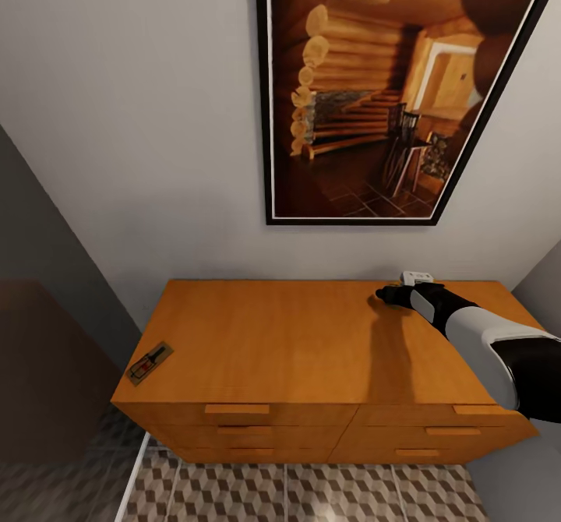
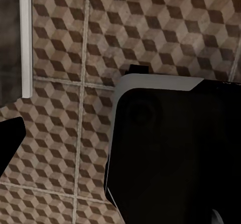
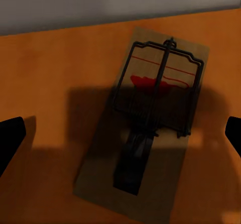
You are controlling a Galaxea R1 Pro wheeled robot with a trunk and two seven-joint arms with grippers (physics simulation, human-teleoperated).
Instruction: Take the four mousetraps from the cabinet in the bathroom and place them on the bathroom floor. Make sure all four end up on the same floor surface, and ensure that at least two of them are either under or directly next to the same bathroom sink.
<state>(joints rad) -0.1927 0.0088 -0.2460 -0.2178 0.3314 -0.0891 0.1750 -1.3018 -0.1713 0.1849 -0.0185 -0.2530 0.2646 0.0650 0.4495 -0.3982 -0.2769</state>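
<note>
The orange-brown cabinet (image 1: pixel 312 350) stands against the wall. One mousetrap (image 1: pixel 149 363) lies at its top's front left corner. My right gripper (image 1: pixel 389 294) hovers over the back right of the top. In the right wrist view it is open (image 3: pixel 120 136), its dark fingertips (image 3: pixel 10 138) wide on either side of a second mousetrap (image 3: pixel 150 123) lying flat on the wood below, untouched. In the left wrist view, a black fingertip (image 2: pixel 10 138) of my left gripper hangs over the cube-patterned bathroom floor (image 2: pixel 65 58), holding nothing. The sink is out of view.
A large framed picture (image 1: pixel 374 93) hangs on the wall above the cabinet. Patterned floor tiles (image 1: pixel 312 495) run in front of the drawers. A dark panel (image 1: pixel 39 366) stands to the cabinet's left. My own dark body (image 2: pixel 175 153) and a white strip (image 2: pixel 25 38) are in the left wrist view.
</note>
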